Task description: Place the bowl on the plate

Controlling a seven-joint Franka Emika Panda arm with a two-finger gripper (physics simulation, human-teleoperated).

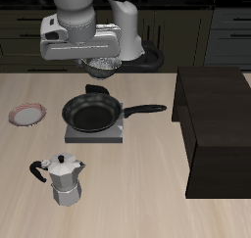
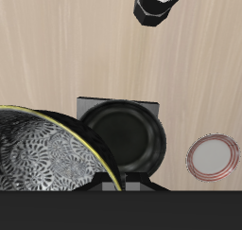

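From the exterior view, the gripper (image 1: 101, 66) is hanging above the table's back with the bowl (image 1: 102, 65) clamped in it, off the table. The plate (image 1: 27, 115) is sitting off beside the frying pan (image 1: 93, 114); a moka pot (image 1: 65, 178) is standing nearer the front edge.

Wrist view: the bowl (image 2: 47, 156) is looming close, with the pan (image 2: 128, 136) below it and the plate (image 2: 213, 159) beside that.

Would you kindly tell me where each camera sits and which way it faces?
Exterior view: high before the table, looking down and back at the arm; the claw carries the bowl above the frying pan, with the plate and moka pot also in sight.
Wrist view: on the claw, looking down; its dark body edge and fingertips show at the bowl's rim.
Shared: bowl, frying pan, plate, moka pot.
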